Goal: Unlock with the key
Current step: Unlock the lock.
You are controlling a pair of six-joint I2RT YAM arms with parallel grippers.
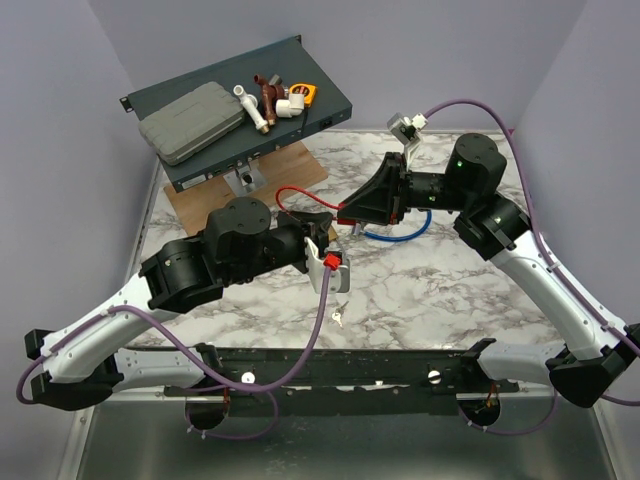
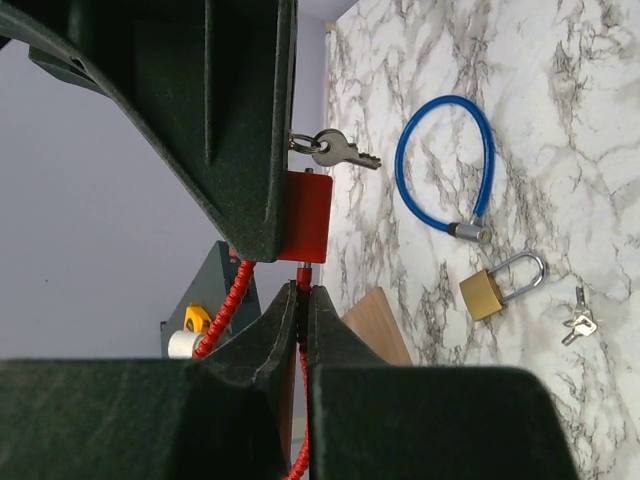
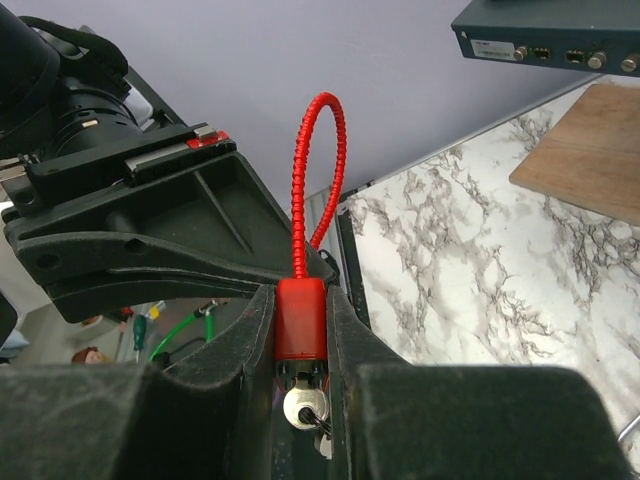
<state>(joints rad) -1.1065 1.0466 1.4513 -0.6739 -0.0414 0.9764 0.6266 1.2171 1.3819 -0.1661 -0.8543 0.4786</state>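
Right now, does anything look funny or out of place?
A little odd: the left gripper is pinched on the red cable lock by its cable, while the key sticks out of the lock's other end.

You had one red cable lock (image 3: 300,318), one blue cable lock (image 2: 440,100), one brass padlock (image 2: 482,294). Two bunches showed: the lock's keys (image 2: 338,152), the loose keys (image 2: 578,325).

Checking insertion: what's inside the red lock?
A key: its head and ring stick out below the red lock. The blade is hidden inside the body, so depth can't be seen.
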